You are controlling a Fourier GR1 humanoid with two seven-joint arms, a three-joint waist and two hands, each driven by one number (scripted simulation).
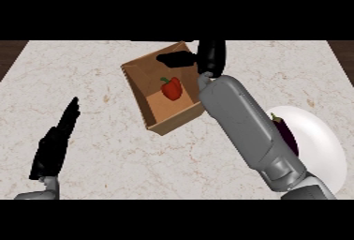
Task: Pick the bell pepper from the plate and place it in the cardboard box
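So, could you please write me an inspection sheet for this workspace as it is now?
Surface: marble counter, dark wood past both far corners.
Job's things: red bell pepper lies inside the cardboard box; white plate at the right.
Clutter: dark eggplant on the plate, partly hidden by the right forearm.
Hands: right hand above the box's far edge, fingers not clearly readable; left hand open, resting at the left.
Cables: nothing seen.
Surroundings: nothing seen.
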